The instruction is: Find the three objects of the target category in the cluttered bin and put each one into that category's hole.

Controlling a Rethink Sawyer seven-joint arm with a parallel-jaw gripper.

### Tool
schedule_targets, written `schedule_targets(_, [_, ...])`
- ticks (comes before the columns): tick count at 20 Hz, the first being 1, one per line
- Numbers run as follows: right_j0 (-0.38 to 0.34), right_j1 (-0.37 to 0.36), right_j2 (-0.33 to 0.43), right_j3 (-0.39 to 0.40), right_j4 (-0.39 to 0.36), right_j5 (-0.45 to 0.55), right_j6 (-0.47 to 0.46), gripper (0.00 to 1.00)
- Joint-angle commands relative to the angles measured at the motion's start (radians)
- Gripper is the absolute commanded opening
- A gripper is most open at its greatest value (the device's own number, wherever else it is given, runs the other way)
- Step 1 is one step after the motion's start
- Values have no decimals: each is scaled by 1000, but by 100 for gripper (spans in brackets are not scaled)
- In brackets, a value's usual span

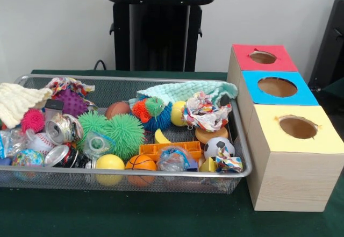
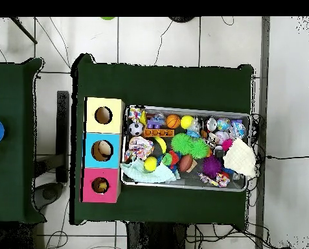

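Search step: bin [image 1: 32, 179] full, holes [image 1: 277, 87] waiting.
Claw out of sight, state unknown; next, picking a target, perhaps the basketball [image 1: 141, 163].

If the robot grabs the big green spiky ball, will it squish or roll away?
The green spiky ball looks covered in soft spines, so it would probably squish and grip easily. Wedged among other toys in the bin, it likely won't roll far.

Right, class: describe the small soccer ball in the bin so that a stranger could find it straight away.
Start at the wire mesh bin on the green table, and go to the end beside the yellow-topped box. The soccer ball sits near that front corner, next to crumpled patterned paper. It is the only white ball with black patches.
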Motion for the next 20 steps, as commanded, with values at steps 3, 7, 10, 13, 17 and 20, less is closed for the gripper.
schedule_targets(3, [-135, -200, 10, 405, 32, -657, -226, 100])
schedule_targets(7, [-135, -246, 2, 433, 15, -667, -228, 100])
schedule_targets(10, [-135, -291, -11, 468, 19, -675, -214, 100])
schedule_targets(13, [-140, -342, -25, 527, 36, -694, -178, 100])
schedule_targets(17, [-141, -375, -46, 589, 58, -712, -122, 100])
schedule_targets(20, [-141, -386, -51, 621, 68, -728, -90, 100])
